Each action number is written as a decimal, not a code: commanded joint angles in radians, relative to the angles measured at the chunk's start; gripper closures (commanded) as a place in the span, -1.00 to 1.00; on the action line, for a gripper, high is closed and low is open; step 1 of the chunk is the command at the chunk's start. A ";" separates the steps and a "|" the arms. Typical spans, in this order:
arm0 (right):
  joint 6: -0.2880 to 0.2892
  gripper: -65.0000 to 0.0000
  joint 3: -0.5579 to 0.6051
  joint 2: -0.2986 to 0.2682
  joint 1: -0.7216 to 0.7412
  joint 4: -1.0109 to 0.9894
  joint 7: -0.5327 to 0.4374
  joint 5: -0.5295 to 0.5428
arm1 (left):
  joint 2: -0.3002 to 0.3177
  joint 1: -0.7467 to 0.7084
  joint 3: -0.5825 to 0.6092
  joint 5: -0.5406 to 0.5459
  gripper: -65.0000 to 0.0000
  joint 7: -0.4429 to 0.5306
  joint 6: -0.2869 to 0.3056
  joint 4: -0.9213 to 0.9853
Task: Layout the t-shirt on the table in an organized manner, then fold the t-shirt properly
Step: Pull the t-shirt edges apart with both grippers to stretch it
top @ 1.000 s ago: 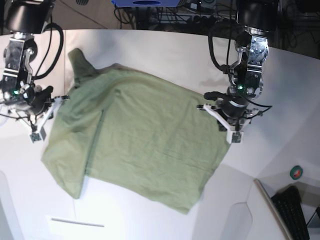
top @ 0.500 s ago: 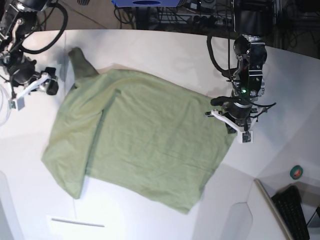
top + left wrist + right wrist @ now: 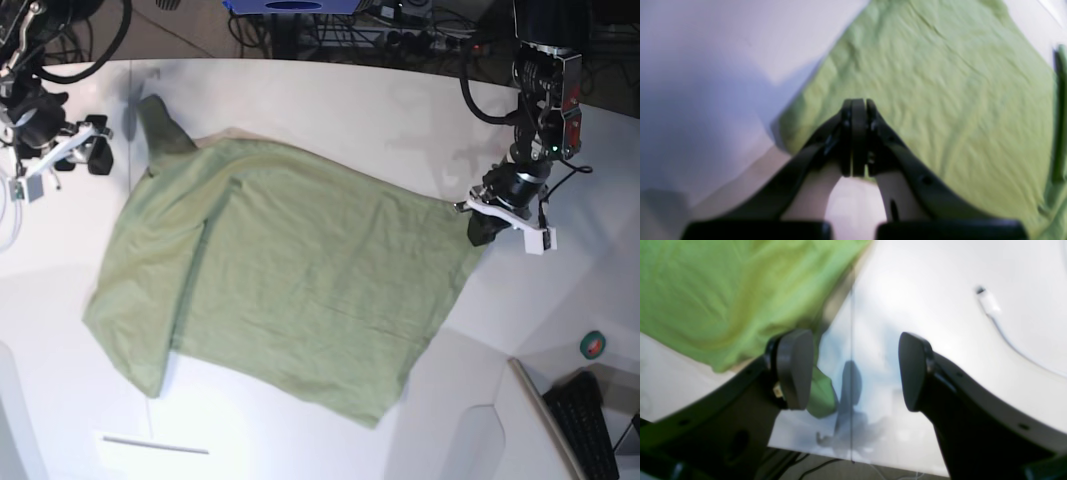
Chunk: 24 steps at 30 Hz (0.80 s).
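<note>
At bench right edge, left fingers clenched on t-shirt corner; right fingers released. Risk: cloth slips, wrinkles.

Soft matt cloth on a smooth, faintly glossy counter

We see the t-shirt as soft, matt olive-green cloth, finely wrinkled; the white counter looks smooth and hard, with a slight sheen that catches shadows. The left pincer and the right pincer at 10 o'clock appear as dark matt plastic, the right one's pads smooth and rounded.
</note>
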<state>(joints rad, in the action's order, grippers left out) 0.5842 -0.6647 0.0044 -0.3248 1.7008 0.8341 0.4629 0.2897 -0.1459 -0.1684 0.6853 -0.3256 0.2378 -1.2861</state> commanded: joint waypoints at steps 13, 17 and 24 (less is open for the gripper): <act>0.032 -0.26 -0.140 0.124 -0.043 -0.066 -0.008 0.073 | 0.073 -0.074 -0.010 0.130 0.61 0.030 0.019 -0.014; 0.114 -0.28 -0.139 0.122 -0.056 -0.133 -0.006 0.098 | 0.073 -0.068 -0.010 0.130 0.39 0.030 0.019 -0.014; 0.114 -0.09 -0.142 0.122 -0.066 -0.155 0.052 0.099 | 0.072 -0.065 -0.105 0.130 0.15 0.024 0.019 -0.016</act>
<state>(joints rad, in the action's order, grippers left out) 0.6872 -0.8013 0.1329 -0.3862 1.5349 0.8989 0.5449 0.3492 -0.2192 -0.2710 0.8047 -0.3218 0.2436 -1.2873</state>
